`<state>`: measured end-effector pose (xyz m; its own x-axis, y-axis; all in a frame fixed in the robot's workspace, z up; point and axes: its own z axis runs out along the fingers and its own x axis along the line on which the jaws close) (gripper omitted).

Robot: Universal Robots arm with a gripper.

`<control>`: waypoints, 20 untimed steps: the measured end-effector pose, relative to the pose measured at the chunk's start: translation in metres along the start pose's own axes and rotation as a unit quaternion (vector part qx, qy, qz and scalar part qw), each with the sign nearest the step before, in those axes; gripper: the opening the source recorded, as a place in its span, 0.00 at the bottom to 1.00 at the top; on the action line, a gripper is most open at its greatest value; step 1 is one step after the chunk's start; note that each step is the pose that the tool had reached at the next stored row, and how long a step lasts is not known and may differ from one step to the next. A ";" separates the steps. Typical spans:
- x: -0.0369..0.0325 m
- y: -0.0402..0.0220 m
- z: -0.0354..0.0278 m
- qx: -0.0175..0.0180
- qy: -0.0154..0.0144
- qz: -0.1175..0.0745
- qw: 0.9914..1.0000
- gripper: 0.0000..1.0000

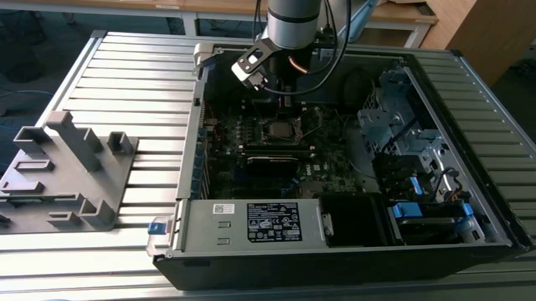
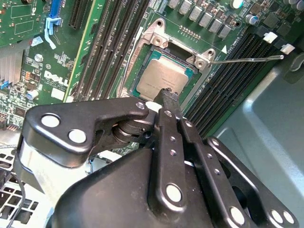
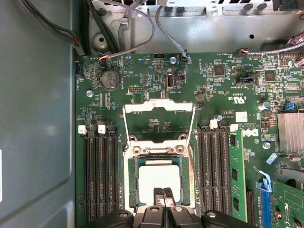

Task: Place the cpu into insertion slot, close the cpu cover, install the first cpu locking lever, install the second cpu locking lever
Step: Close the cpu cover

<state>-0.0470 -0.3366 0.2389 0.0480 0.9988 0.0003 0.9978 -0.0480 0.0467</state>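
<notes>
The cpu [image 3: 159,176] is sitting in the insertion slot [image 3: 134,187], lying flat with its dull metal top facing up. It's square, so it has no real long axis. Its edges line up with the slot's rim and run parallel to the long black memory slots [image 3: 99,175] on both sides of it.

The cpu cover [image 3: 159,106] isn't down. The silvery frame is swung open off the socket and hinged at the socket edge farthest from the gripper, and the green motherboard [image 3: 223,90] shows through its window. How steeply it's tipped is hard to call.

In the second wrist view, a thin wire locking lever [image 2: 247,59] sticks out from one socket corner. Its long axis points out across the memory slots toward the grey case wall, so it isn't latched.

The gripper [image 3: 164,191] is right over the near edge of the cpu. Its two black fingers are pinched together side by side with nothing visible between them. In the second wrist view the gripper's [image 2: 168,95] tip looks like it's resting on or just above the chip's top, but contact can't be confirmed.

In the exterior view the arm comes down into the open computer case [image 1: 188,157], and the gripper [image 1: 283,105] hangs just above the socket area.
</notes>
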 end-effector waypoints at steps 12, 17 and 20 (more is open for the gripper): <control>0.0000 0.0004 -0.0094 0.000 0.000 0.000 1.000 0.11; 0.0000 0.0006 -0.0128 0.000 0.000 0.000 1.000 0.11; 0.0000 0.0007 -0.0142 0.000 0.000 0.000 1.000 0.11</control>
<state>-0.0470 -0.3366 0.2531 0.0480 0.9988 0.0002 0.9978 -0.0480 0.0467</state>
